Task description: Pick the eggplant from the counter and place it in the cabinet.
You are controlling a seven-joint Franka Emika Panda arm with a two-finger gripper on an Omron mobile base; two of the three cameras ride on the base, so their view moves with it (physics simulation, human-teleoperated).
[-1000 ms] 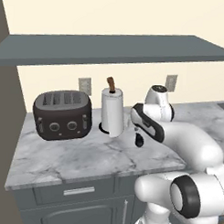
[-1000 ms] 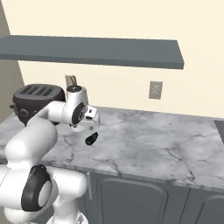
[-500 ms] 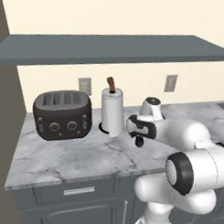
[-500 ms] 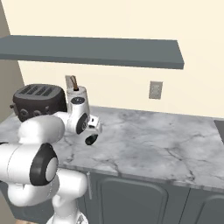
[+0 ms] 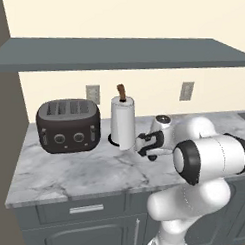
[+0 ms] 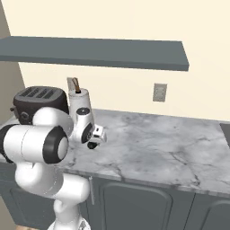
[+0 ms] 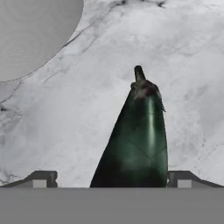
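Hand view is showing the eggplant (image 7: 139,140) rising dark and glossy from between the two finger tips, its stem end pointing away over the veined marble worktop (image 7: 78,131). The gripper (image 7: 111,179) is closing on its broad end, and the eggplant seems to be still resting on the marble, though that is hard to judge. A round grey shape is sitting in the upper left corner, probably the paper towel roll (image 7: 33,35). Left base view is placing the gripper (image 5: 147,148) just beside the paper towel roll (image 5: 122,122), with the black toaster (image 5: 68,125) further left and the cabinet (image 5: 122,53) spanning overhead.
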